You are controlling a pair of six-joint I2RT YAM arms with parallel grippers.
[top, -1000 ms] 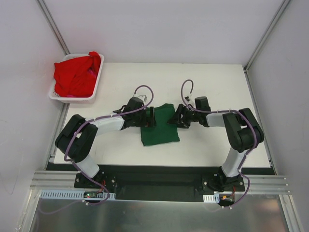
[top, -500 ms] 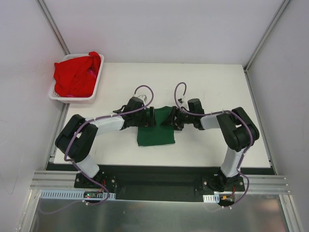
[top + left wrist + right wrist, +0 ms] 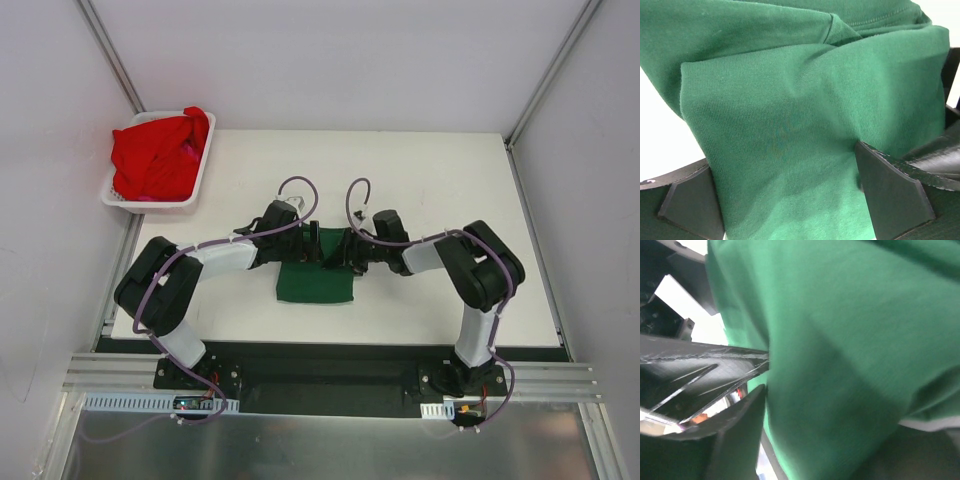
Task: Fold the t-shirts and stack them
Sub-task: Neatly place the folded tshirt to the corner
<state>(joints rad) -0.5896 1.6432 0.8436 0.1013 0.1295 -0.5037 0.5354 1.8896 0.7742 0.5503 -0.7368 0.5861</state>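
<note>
The dark green t-shirt (image 3: 315,284) lies folded into a small rectangle on the white table, between my two arms. My left gripper (image 3: 312,247) is on the shirt's far left part. In the left wrist view green cloth (image 3: 790,100) fills the wide gap between its fingers (image 3: 890,195), so it is open. My right gripper (image 3: 338,252) is at the shirt's far right part, close to the left one. Green cloth (image 3: 850,340) bulges between its jaws, and one finger (image 3: 735,435) touches the cloth's edge. Red t-shirts (image 3: 152,158) are heaped in the basket.
The white slotted basket (image 3: 203,168) stands at the table's far left corner, partly over the edge. Bare white table (image 3: 450,180) stretches to the right and behind the arms. Frame posts rise at both far corners.
My right gripper has moved left toward the left gripper, and its jaws have narrowed a little. The green shirt has shifted left and toward me. The left arm has stayed still.
</note>
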